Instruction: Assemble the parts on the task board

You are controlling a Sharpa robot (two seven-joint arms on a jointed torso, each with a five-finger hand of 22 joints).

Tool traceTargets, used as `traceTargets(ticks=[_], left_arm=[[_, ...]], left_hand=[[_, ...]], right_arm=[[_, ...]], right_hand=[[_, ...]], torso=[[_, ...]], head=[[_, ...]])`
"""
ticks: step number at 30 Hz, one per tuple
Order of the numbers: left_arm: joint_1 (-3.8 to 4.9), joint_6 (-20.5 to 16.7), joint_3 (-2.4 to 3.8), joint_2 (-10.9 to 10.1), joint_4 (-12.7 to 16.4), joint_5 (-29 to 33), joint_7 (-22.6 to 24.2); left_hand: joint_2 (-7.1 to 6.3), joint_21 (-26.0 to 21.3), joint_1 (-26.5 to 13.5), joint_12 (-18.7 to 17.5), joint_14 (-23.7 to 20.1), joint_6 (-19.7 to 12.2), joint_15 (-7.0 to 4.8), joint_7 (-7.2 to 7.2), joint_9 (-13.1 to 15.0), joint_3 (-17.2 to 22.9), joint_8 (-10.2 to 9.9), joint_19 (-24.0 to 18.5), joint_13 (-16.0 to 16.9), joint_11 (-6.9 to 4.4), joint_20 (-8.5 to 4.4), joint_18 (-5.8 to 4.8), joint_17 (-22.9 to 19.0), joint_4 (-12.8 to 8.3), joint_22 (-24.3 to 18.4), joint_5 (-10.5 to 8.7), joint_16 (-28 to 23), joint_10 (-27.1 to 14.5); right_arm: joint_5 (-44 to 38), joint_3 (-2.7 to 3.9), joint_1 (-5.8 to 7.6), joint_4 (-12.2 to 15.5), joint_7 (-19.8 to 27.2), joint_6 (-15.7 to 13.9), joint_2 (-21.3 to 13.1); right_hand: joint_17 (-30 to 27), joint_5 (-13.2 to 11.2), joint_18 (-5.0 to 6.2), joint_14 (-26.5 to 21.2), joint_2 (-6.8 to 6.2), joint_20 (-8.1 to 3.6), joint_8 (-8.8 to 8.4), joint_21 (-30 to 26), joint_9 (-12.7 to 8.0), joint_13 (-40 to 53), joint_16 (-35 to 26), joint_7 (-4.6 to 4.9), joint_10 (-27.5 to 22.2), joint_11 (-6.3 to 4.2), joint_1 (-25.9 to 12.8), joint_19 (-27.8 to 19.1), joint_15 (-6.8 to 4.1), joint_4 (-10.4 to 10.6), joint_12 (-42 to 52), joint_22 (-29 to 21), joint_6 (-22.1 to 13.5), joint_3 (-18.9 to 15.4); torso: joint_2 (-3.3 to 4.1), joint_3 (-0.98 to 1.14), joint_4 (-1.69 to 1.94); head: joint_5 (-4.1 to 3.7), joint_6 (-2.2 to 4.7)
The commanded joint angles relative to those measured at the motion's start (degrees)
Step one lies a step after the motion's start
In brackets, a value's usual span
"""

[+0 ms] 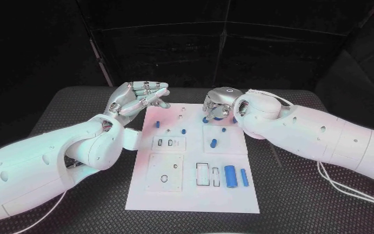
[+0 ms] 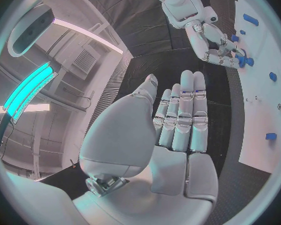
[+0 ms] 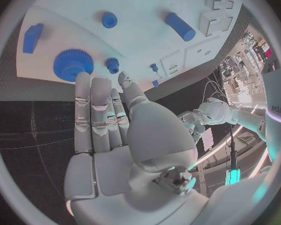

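Observation:
The white task board [image 1: 195, 191] lies in the middle of the black table. On its near right lie a thick blue cylinder [image 1: 231, 175] and a slimmer blue rod [image 1: 244, 177]. Small blue parts [image 1: 213, 143] dot its far half. My right hand [image 1: 220, 103] hovers over the board's far edge, holding nothing. In the right wrist view its fingertips [image 3: 90, 82] reach a blue gear [image 3: 73, 64] and a small blue peg [image 3: 112, 64]. My left hand [image 1: 139, 98] is raised beside the board's far left corner with nothing in it, its palm [image 2: 178, 155] bare and fingers straight.
The board carries white blocks with slots [image 1: 167, 142] and a plate with an oval hole [image 1: 165, 172]. Black table [image 1: 312, 201] surrounds the board on all sides. Cables [image 1: 343, 182] trail along my right arm.

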Motion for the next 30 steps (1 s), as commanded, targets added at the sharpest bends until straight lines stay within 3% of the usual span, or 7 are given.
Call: traceTargets(ticks=[1,13,30], left_arm=[[0.06,1.2,0.06,0.0,0.1,-0.3,0.0],[0.03,1.6,0.06,0.1,-0.1,-0.3,-0.3],[0.03,1.8,0.07,-0.1,0.0,-0.3,-0.6]], left_hand=[[0.03,-0.2,-0.7,-0.2,-0.5,0.1,-0.05,0.5,-0.1,-0.5,-0.4,-0.4,-0.1,0.55,0.09,0.42,0.1,0.0,-0.1,-0.16,-0.3,0.0],[0.07,-0.3,-0.7,-0.3,-0.5,0.0,-0.01,0.54,-0.1,-0.5,-0.4,-0.4,-0.1,0.58,0.13,0.43,0.2,0.0,-0.1,-0.16,-0.4,0.0],[0.26,-0.4,-0.8,-0.6,-0.7,0.0,0.12,0.75,-0.1,-0.7,-0.8,-0.6,0.0,0.75,0.27,0.45,0.5,-0.1,-0.2,-0.16,-0.6,-0.1]], right_arm=[[-1.2,0.06,0.16,-0.3,-0.1,1.9,0.3],[-1.2,0.04,0.15,-1.9,1.0,3.7,1.6],[-1.2,0.03,0.15,-3.4,1.6,5.2,2.9]], right_hand=[[3.6,-0.1,1.15,1.7,0.03,0.24,-0.01,1.0,0.1,0.1,3.5,-0.18,-0.4,0.02,-0.8,0.1,0.13,0.1,0.1,0.6,-0.3,0.8],[12.7,-0.1,0.42,1.9,0.02,0.34,0.03,6.2,0.1,0.1,12.4,-0.15,-0.2,0.03,-0.9,2.0,0.24,0.0,0.1,6.6,-0.1,2.8],[18.9,-0.3,-0.35,2.1,0.32,0.46,0.57,11.0,0.2,0.1,18.7,0.23,1.2,0.1,-0.5,4.0,0.36,-0.1,0.2,12.7,2.8,6.5]], torso=[[0.36,-0.04,0.06],[0.58,-0.03,0.12],[0.95,0.01,0.18]], head=[[-0.21,-0.31],[0.01,-0.48],[0.03,-1.0]])
